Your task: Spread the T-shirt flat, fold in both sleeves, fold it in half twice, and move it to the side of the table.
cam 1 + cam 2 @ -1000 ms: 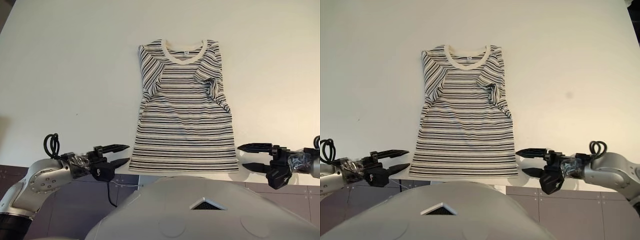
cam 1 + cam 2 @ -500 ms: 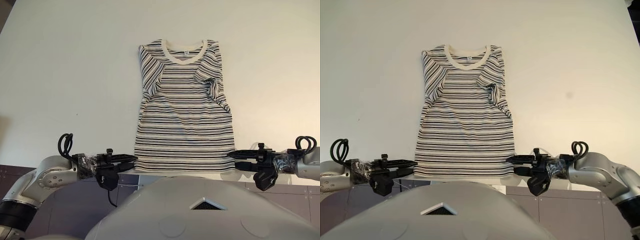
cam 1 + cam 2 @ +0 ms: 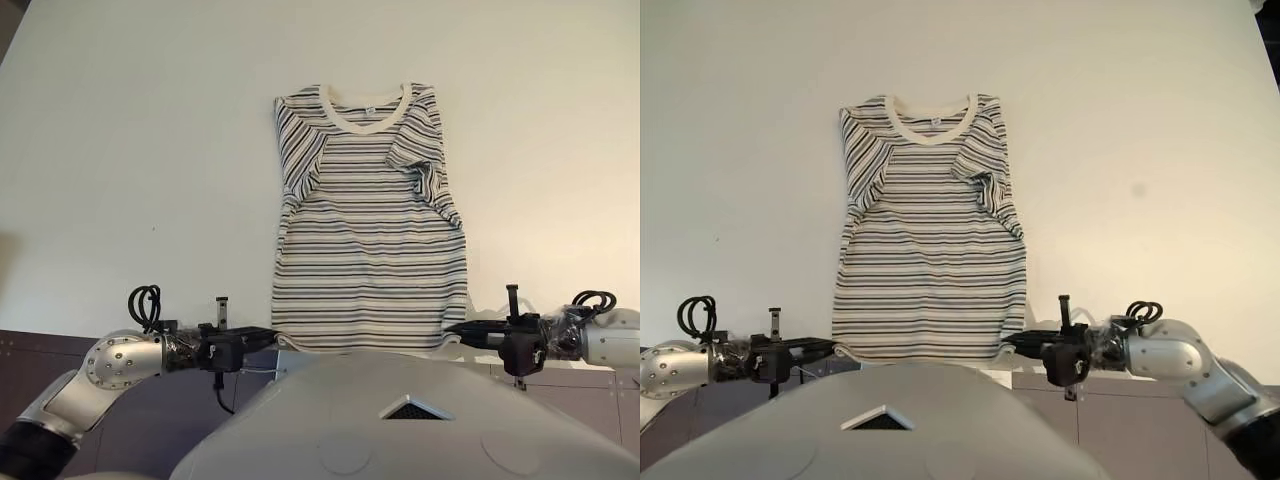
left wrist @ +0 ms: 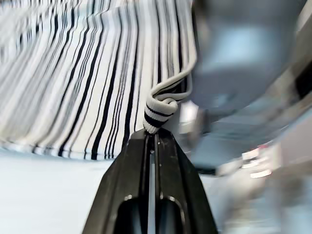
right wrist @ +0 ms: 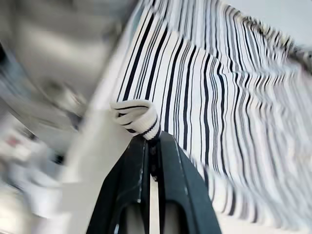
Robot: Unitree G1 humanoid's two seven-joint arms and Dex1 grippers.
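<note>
Sleeves folded in, the T-shirt [image 3: 370, 230] lies flat mid-tabletop [image 3: 150, 150], my left hand [image 3: 268, 336] and right hand [image 3: 455, 329] each clamped shut on a bottom corner; first halving begins, calling, I judge, for an even lift toward the collar [image 3: 365, 112].

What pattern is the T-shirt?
The T-shirt has dark and cream stripes; best seen in the left eye view.
</note>
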